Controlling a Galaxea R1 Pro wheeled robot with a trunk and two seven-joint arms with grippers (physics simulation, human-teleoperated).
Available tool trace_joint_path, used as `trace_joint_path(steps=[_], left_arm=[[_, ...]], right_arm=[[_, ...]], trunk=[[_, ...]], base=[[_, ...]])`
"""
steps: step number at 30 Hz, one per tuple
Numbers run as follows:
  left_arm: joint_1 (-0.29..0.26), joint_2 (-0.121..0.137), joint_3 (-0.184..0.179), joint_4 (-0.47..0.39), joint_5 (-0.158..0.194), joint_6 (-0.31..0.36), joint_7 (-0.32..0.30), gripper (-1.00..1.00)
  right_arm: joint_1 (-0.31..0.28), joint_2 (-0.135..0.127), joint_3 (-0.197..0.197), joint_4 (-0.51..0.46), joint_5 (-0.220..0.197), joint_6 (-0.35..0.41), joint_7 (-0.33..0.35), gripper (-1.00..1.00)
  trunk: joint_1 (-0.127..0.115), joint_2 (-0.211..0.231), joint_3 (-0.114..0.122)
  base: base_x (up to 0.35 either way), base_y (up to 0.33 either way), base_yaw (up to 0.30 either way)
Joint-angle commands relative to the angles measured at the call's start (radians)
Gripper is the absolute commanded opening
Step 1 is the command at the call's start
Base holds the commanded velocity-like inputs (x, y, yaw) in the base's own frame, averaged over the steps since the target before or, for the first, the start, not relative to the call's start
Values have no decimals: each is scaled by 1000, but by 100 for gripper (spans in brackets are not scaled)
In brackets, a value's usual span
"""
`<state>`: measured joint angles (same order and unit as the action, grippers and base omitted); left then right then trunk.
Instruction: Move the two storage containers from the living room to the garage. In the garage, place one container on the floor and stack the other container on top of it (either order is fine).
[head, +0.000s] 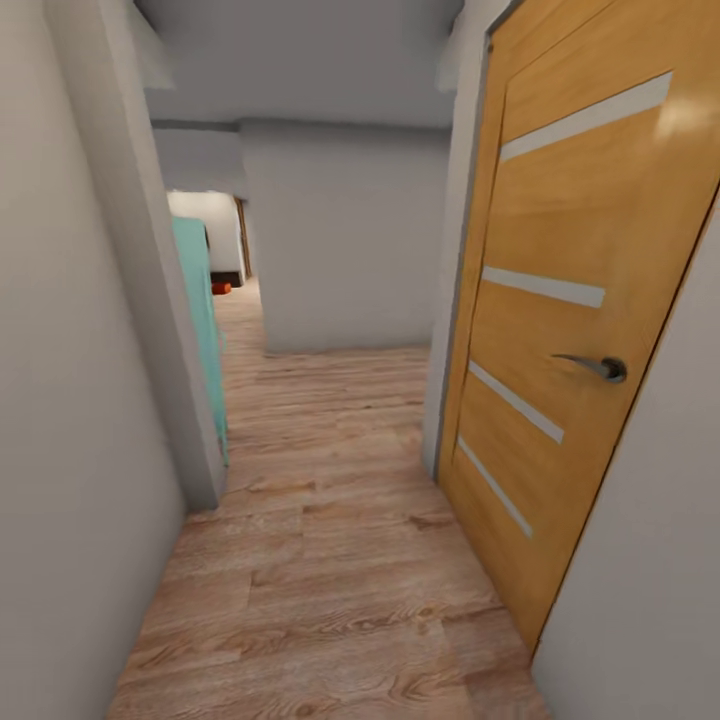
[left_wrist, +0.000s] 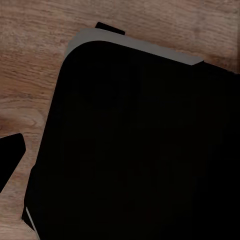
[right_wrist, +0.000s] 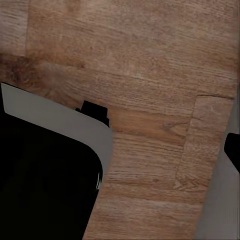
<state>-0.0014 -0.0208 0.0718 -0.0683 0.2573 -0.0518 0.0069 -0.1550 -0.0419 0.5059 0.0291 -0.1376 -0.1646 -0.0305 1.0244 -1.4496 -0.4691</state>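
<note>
Wood-plank floor (head: 330, 560) runs down a corridor past an oak door (head: 580, 330); a small orange-red container (head: 221, 288) lies far left. Transit step; next, drive toward it. Finger state cannot be told.

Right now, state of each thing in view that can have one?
wooden door: shut, at the right of the hallway
door handle: level, not pressed
small orange-red object: on the wood floor far down the hall, too small to identify
</note>
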Motion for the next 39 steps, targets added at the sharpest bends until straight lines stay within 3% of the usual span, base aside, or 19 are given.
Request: trace_joint_path(steps=[1, 12, 26, 39], left_arm=[[0, 0, 7, -1, 0, -2, 1, 100], [0, 1, 6, 0, 0, -2, 1, 100], [0, 0, 6, 1, 1, -2, 1, 100], [0, 2, 8, -1, 3, 1, 1, 100]], right_arm=[[-1, 0, 8, 3, -10, -6, 0, 100], [0, 8, 8, 3, -11, -5, 0, 100], [-1, 2, 6, 3, -14, -5, 0, 100], [0, 11, 2, 2, -22, -5, 1, 100]], trunk=[[1, 0, -1], [1, 0, -1], [1, 0, -1], [1, 0, -1]], base=[[321, 0, 183], [321, 0, 41], [321, 0, 235], [321, 0, 21]])
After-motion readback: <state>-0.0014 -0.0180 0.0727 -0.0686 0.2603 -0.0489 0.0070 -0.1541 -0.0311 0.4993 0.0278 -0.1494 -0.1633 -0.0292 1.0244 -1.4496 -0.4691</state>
